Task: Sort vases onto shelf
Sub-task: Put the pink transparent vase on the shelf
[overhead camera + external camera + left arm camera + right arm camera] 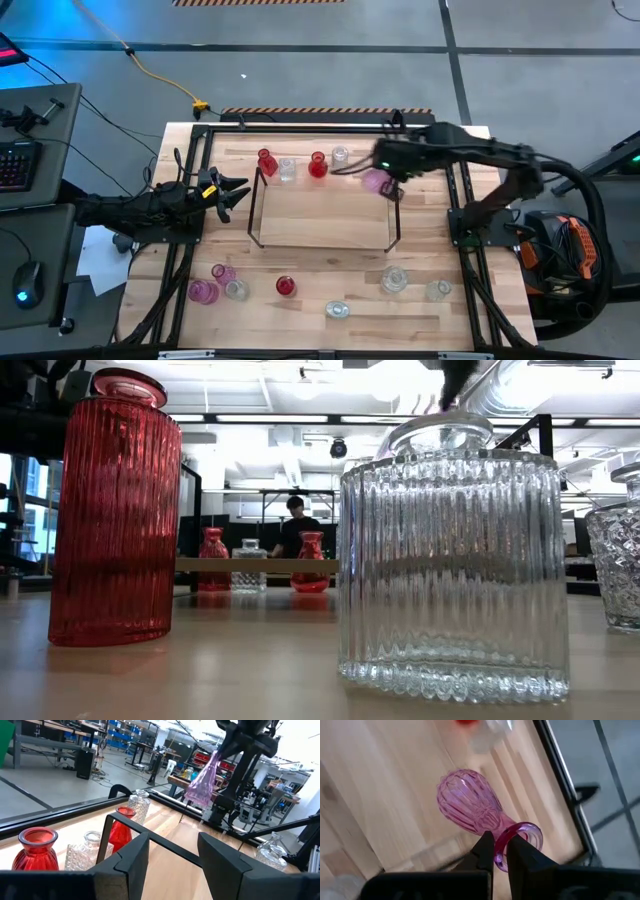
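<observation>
Closest to you at the front of the table, a ribbed red glass jar (115, 510) and a ribbed clear glass jar (453, 560) stand upright on the light wood, well apart. From above, the front row runs: two pink vases (203, 291), a clear one, a red one (286, 286), then three more clear pieces (395, 279) scattered to the right.

Mid-table you have the shelf (322, 235): pale wooden board, thin black wire frames at both ends. Board looks bare in the middle; along its back edge stand a red vase (266, 161), a knobbly clear vase (288, 169), a second red vase (318, 166) and a clear one (340, 155).

Your left gripper (235, 195) sits just off the shelf's left end, fingers apart, holding nothing.

Your right gripper (500, 851) hangs over the shelf's back right corner, fingers pinched tight on the rim of a pink vase (472, 807): fluted bulb body, narrow neck, flared lip. Vase is tilted, off the wood.

Farther back, a person (297, 525) stands beyond the table.
</observation>
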You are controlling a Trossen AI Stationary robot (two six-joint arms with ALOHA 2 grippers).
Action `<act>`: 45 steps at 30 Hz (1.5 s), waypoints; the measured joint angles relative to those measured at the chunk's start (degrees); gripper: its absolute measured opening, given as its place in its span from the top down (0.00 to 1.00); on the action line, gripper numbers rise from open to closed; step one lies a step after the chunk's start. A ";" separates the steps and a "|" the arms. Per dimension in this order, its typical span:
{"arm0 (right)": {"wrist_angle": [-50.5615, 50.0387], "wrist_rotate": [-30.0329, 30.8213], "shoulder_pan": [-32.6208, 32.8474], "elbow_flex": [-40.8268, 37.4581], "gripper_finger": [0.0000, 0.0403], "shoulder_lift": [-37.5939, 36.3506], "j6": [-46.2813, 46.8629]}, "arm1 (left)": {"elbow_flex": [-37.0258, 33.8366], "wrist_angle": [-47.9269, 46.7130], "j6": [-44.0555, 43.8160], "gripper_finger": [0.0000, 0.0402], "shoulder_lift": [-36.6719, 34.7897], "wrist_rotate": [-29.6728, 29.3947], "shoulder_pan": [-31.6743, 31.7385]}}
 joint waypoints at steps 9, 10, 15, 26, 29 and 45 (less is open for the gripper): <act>4.67 -1.93 0.00 -9.96 0.99 -3.77 1.46 | 0.02 0.02 0.02 0.61 0.00 0.02 0.00; 4.10 -2.21 -0.15 -10.13 0.99 -3.02 0.87 | 0.00 0.00 0.00 0.61 0.00 0.02 0.00; 6.01 -4.41 -1.27 -10.15 0.99 0.07 -2.61 | 0.00 0.02 0.00 0.61 0.00 0.01 0.00; 8.98 -6.56 -2.73 -10.15 0.99 7.03 -7.53 | 0.00 0.00 0.00 0.61 0.00 0.02 0.00; 9.55 -6.48 -2.75 -10.02 0.99 8.30 -8.25 | 0.00 0.00 0.00 0.61 0.00 0.02 -0.01; 10.19 -11.12 -2.58 -9.98 0.87 8.99 -9.03 | 0.00 0.02 0.00 0.61 0.00 0.02 -0.02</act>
